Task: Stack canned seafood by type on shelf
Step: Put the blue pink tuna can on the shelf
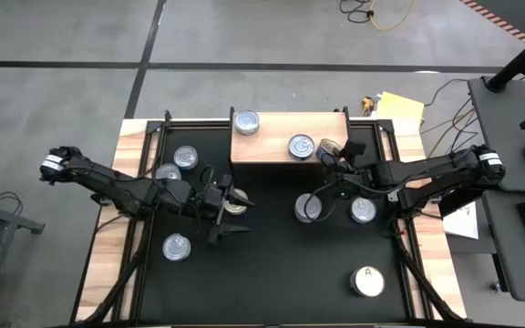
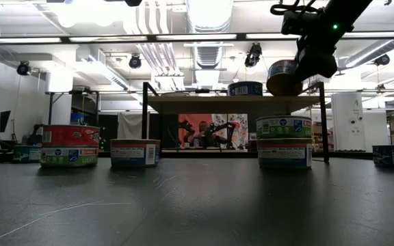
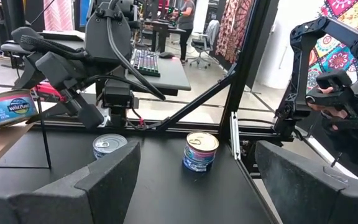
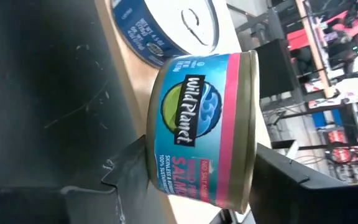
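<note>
The shelf [image 1: 276, 146] stands at the table's far middle with two silver-topped cans [image 1: 246, 121] [image 1: 301, 146] on it. My right gripper [image 1: 330, 151] is over the shelf's right end, shut on a blue-and-pink salmon can [image 4: 197, 127] that is tipped on its side. In the low view this can [image 2: 283, 77] is right at the shelf board [image 2: 204, 100]; whether it touches the board, I cannot tell. My left gripper [image 1: 232, 206] hangs open and level above the table's middle, over a can [image 1: 236, 208], touching nothing. Several more cans stand on the black tabletop. My right gripper pinches the salmon can between its two fingers, one finger [image 4: 129, 171] on the can's flat bottom end [image 4: 151, 134] and the other on its rimmed top end [image 4: 252, 134]. The fingers slant down from the table's right side. The can is tipped, its round wall facing the camera.
On the table are a stack of two cans [image 1: 306, 208], a single can [image 1: 363, 210], a white-topped can marked A [image 1: 367, 281] near right, and four cans at left [image 1: 187, 157] [image 1: 168, 172] [image 1: 177, 246], two of them stacked. Free black tabletop lies at the near middle.
</note>
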Controlling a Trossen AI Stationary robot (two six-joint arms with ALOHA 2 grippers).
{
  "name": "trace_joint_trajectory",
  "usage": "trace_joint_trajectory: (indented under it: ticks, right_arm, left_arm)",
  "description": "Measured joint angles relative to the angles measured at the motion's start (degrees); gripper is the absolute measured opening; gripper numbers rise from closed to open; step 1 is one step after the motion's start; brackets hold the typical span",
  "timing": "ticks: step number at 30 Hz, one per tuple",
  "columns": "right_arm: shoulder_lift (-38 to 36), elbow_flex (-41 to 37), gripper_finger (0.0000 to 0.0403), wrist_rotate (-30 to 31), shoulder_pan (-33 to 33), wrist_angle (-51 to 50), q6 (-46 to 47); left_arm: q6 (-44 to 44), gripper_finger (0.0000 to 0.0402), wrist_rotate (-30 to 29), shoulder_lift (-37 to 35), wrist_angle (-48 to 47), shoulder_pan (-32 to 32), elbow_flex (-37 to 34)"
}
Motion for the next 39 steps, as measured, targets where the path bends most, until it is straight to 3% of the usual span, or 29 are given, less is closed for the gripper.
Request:
trace_joint_trajectory:
  ticks: [13,29,35,39]
  right_arm:
    - [0.02,-0.15,0.0301,-1.11,-0.27,-0.22,1.93]
    - [0.02,-0.15,0.0292,-1.11,-6.6,4.31,-3.74]
    - [-0.08,-0.02,0.0293,-3.63,-6.96,4.24,0.64]
    - [-0.4,1.42,0.0284,-9.62,-6.18,4.06,4.36]
  left_arm:
    - [-0.42,0.0304,0.02,1.91,0.16,0.0,0.0]
    - [-0.58,0.0304,-0.01,2.01,0.6,0.0,0.0]
    - [-0.75,0.0304,-0.02,2.01,0.61,0.0,0.0]
    - [-1.09,0.0304,-0.04,2.01,0.38,0.0,0.0]
